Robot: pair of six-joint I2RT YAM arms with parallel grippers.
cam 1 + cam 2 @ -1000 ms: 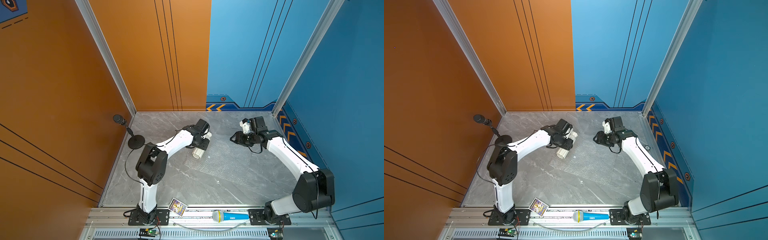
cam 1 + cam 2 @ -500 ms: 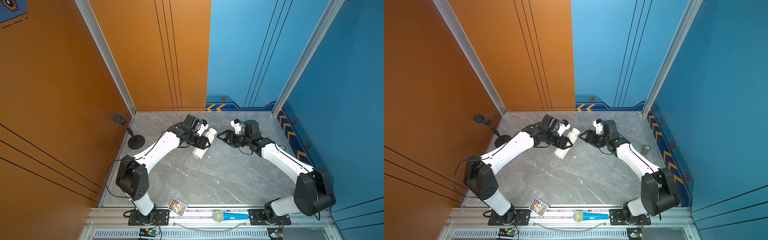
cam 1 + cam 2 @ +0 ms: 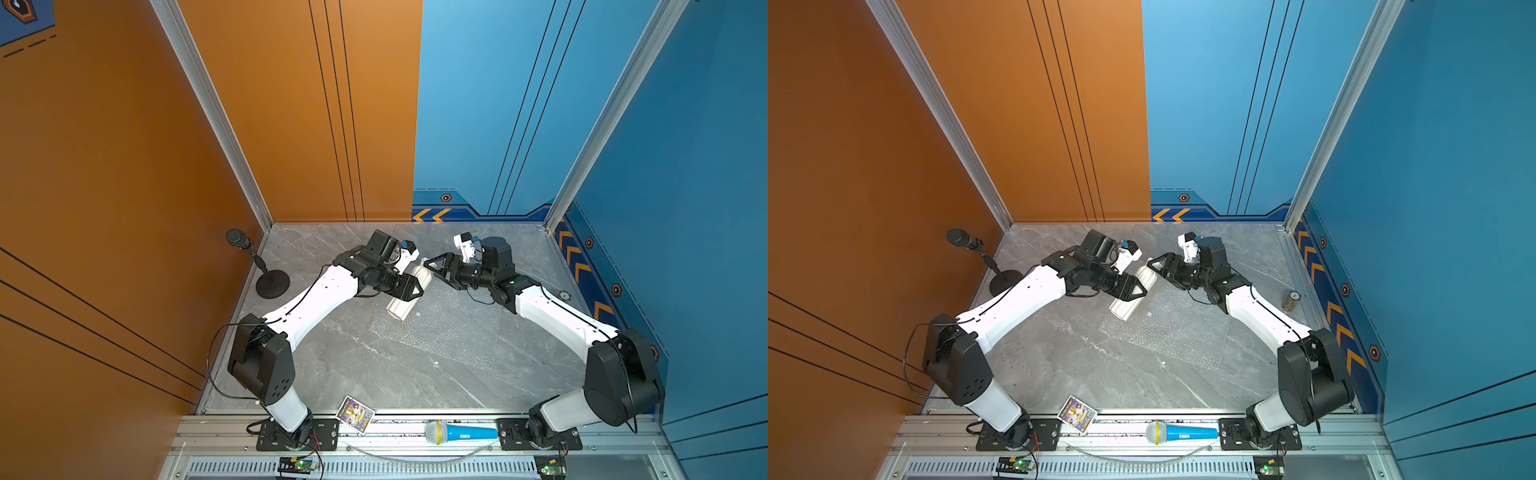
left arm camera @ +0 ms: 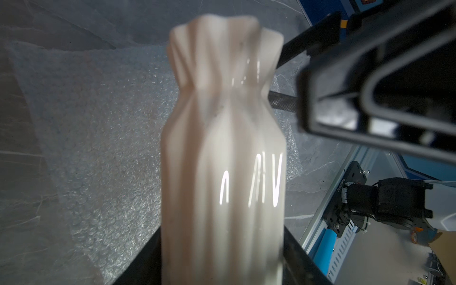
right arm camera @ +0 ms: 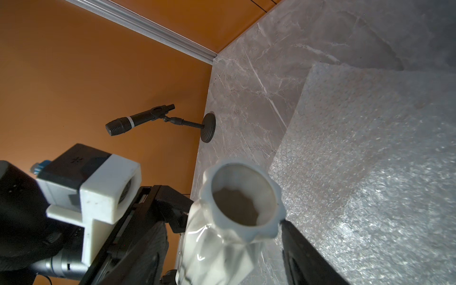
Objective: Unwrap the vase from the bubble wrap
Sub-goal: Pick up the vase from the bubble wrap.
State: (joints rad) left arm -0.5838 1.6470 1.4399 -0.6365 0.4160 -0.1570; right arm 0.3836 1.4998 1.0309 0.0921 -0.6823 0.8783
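1. Nearest me, on the front rail between the two arm bases, lies a blue toy microphone (image 3: 461,432). A small picture card (image 3: 354,414) sits on the near edge of the grey table (image 3: 353,365).
2. Further in, the bubble wrap (image 3: 436,332) lies spread flat on the table, toward the right arm's side.
3. Above the wrap's far-left corner I see the vase (image 3: 400,308), bare white and tilted steeply. Its base points toward me and its mouth points away, at the right arm.
4. The left gripper (image 3: 409,291) is clamped across the vase's body, one finger on each side, as the left wrist view shows. I cannot tell whether the base touches the table.
5. Just past it, the right gripper (image 3: 432,270) stands with its jaws spread at the vase's mouth. One fingertip (image 4: 281,103) is right beside the neck; I cannot tell if it touches.
6. Farther left, by the orange wall, stands a black microphone on a stand (image 3: 266,270). In a top view, a small brown round thing (image 3: 1291,300) sits at the table's right edge.
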